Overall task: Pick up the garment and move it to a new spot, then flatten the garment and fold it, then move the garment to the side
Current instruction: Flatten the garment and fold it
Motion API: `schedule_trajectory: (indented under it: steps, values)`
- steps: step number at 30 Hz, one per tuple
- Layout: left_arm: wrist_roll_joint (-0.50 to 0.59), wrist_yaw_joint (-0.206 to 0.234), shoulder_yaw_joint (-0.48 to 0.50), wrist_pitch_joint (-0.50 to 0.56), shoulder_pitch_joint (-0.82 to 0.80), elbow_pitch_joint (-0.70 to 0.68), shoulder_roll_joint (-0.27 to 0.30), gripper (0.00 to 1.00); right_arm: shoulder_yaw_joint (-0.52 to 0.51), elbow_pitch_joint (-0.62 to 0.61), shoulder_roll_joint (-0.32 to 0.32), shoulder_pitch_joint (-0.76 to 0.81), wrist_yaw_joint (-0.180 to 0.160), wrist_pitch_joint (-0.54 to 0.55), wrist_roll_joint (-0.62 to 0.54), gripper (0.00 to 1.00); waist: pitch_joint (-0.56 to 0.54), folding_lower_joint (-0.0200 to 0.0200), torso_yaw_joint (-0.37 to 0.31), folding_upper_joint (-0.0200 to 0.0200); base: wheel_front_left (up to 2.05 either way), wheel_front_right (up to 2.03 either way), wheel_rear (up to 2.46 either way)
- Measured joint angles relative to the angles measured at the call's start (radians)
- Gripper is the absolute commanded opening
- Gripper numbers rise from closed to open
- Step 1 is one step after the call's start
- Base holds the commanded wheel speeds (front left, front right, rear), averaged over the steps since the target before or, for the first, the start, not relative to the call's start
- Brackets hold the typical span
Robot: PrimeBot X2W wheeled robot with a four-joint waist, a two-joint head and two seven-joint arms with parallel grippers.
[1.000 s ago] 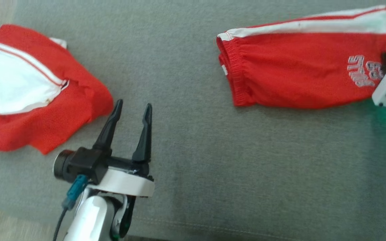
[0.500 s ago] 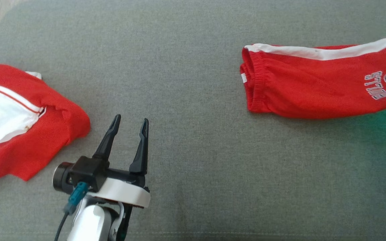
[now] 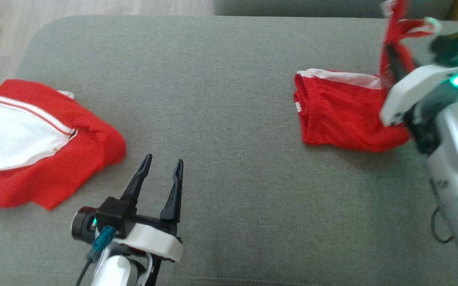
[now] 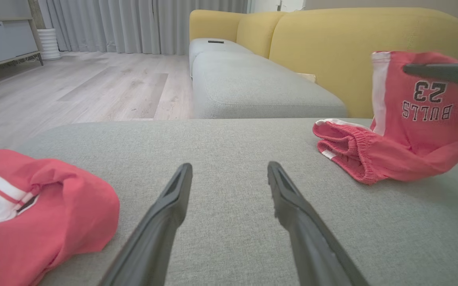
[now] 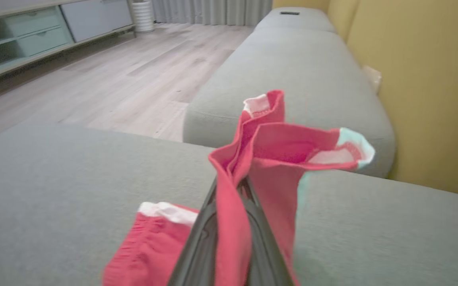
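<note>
My right hand [image 5: 231, 190] is clenched on the leg end of the red shorts [image 3: 340, 119], with a fold of cloth pinched between its closed fingers. A second ago the shorts lay stretched flat along the grey sofa cushion [image 3: 233, 119]. Now the printed leg end stands up in the air while the waistband [image 3: 312, 111] rests on the cushion, so the garment is only half lifted. The head camera has swung as well, so I don't read the sideways shift as the shorts travelling. I judge a fold is under way, and the leg end is being turned over towards the waistband. My left hand [image 3: 163, 159] hovers released and empty over the cushion, near a second red garment [image 3: 54, 159] lying apart at the left.
</note>
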Motion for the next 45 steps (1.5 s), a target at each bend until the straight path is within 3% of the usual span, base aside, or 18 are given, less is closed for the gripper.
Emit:
schedule_trajectory:
  steps: [7,8,9,13,17,26,36,45]
  values:
    - [-0.012,0.009,-0.009,0.000,0.001,0.001,0.000,1.00,0.129,-0.075,0.072,0.093,0.000,0.068,0.007,0.00,0.000,0.0001,0.031,0.0000,0.00,0.00,0.00]
    - [-0.016,0.009,-0.011,0.000,0.001,0.002,0.000,1.00,0.139,-0.075,0.079,0.106,0.000,0.067,0.002,0.36,0.002,0.0001,0.034,0.0000,0.00,0.00,0.00]
    - [-0.021,0.010,-0.015,0.000,0.001,0.003,0.000,1.00,0.142,-0.075,0.086,0.117,0.000,0.063,-0.004,1.00,0.004,0.0001,0.038,0.0000,0.00,0.00,0.00]
    - [-0.029,0.017,-0.024,0.000,0.001,0.005,0.000,1.00,0.153,-0.090,0.113,0.148,0.000,0.028,-0.008,1.00,0.004,0.0002,0.045,0.0000,0.00,0.00,0.00]
    - [-0.029,0.026,-0.022,0.000,0.001,0.005,0.000,1.00,0.143,-0.150,0.143,0.186,0.000,-0.073,0.005,1.00,-0.012,0.0001,0.040,0.0000,0.00,0.00,0.00]
    - [-0.027,0.044,0.033,0.000,0.067,0.006,0.000,1.00,0.012,-0.261,0.117,0.383,0.000,-0.293,-0.002,1.00,-0.102,0.0000,-0.002,0.0000,0.00,0.00,0.00]
    - [-0.008,0.045,0.059,0.000,0.159,-0.015,0.002,1.00,-0.120,-0.387,0.117,0.625,0.000,-0.335,-0.043,1.00,-0.200,-0.0001,-0.070,0.0000,0.00,0.00,0.00]
    - [-0.008,0.063,0.063,0.000,0.235,-0.048,0.003,1.00,-0.149,-0.490,0.145,0.777,0.000,-0.337,-0.078,1.00,-0.245,-0.0001,-0.090,0.0000,0.00,0.00,0.00]
